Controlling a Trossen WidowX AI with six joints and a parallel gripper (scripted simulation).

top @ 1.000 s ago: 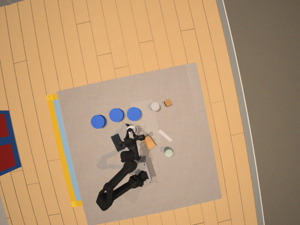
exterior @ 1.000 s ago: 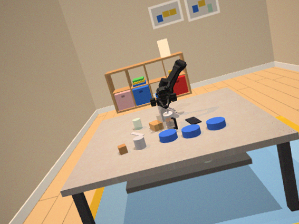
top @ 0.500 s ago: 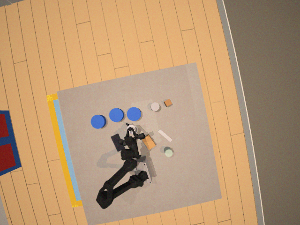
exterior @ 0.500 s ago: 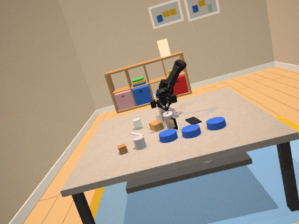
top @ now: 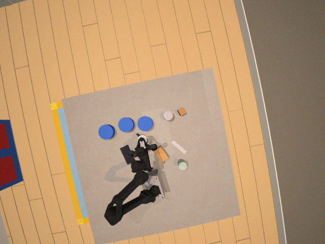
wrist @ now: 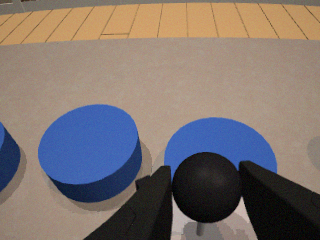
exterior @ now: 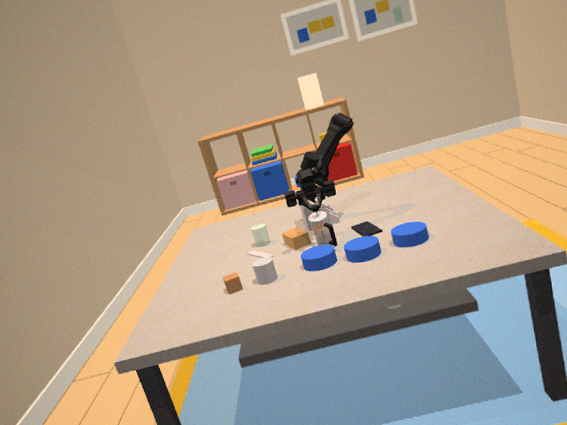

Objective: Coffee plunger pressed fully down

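Wrist view shows my gripper pinching the plunger knob (rod visible below), so any sideways push risks tipping the press.

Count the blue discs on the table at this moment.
3, in a row beyond the gripper: left disc, middle disc, right disc nearest the press. None seems hidden.

In the wrist view the plunger knob is hiding most of the press lid below it, and the leftmost blue disc is running off the left edge.
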